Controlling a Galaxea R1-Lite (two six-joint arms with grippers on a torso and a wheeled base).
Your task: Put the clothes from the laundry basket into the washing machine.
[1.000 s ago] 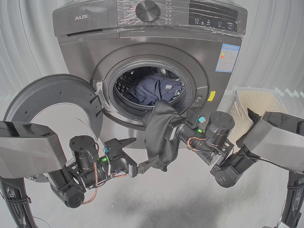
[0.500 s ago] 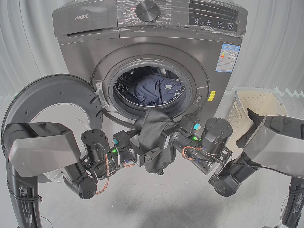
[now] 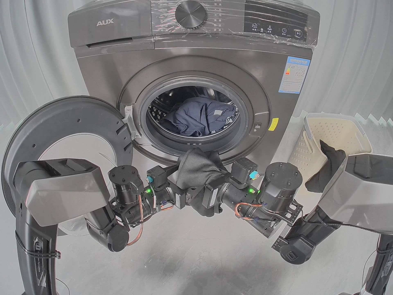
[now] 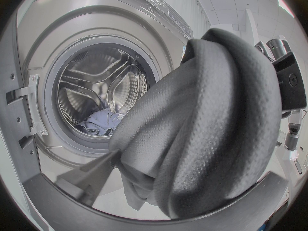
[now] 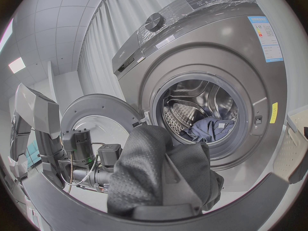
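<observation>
A grey floor (image 3: 196, 259) and white curtains (image 3: 32, 41) surround the washing machine (image 3: 196, 62), whose door (image 3: 69, 119) stands open to the left. The right claw (image 3: 206, 183) pinches a dark grey garment (image 3: 198, 166), bunched just below the drum opening on the near side. The left claw (image 3: 184, 185) is spread, one finger (image 4: 93, 172) touching the bundle. A navy garment (image 3: 200, 117) lies in the drum. At right, the laundry basket (image 3: 339, 130) holds another dark cloth (image 3: 329, 164)
</observation>
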